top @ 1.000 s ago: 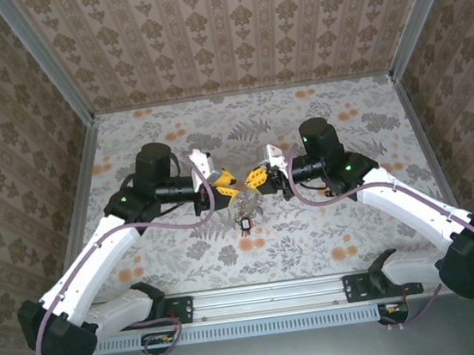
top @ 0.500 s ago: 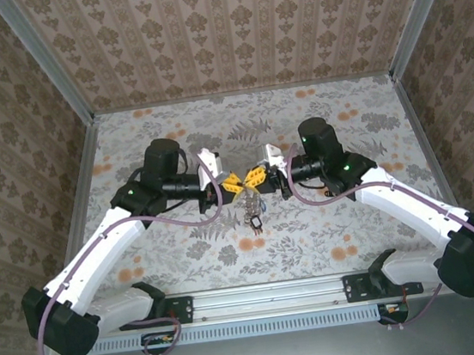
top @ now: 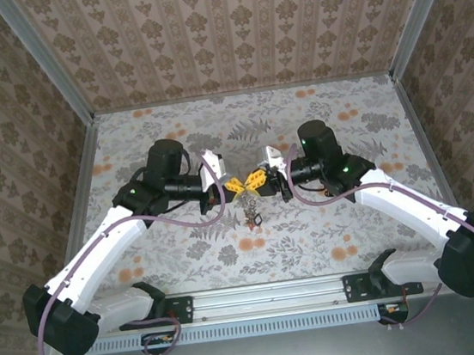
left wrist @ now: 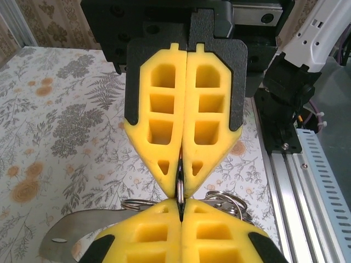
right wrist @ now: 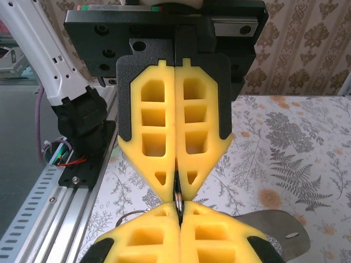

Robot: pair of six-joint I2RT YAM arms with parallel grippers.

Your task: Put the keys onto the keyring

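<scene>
Left end effector and right end effector meet tip to tip above centre of floral table. Yellow fingers on both pressed together, pinching thin wire of keyring. Keys dangle beneath meeting point. Flat silvery tag hangs alongside.
</scene>
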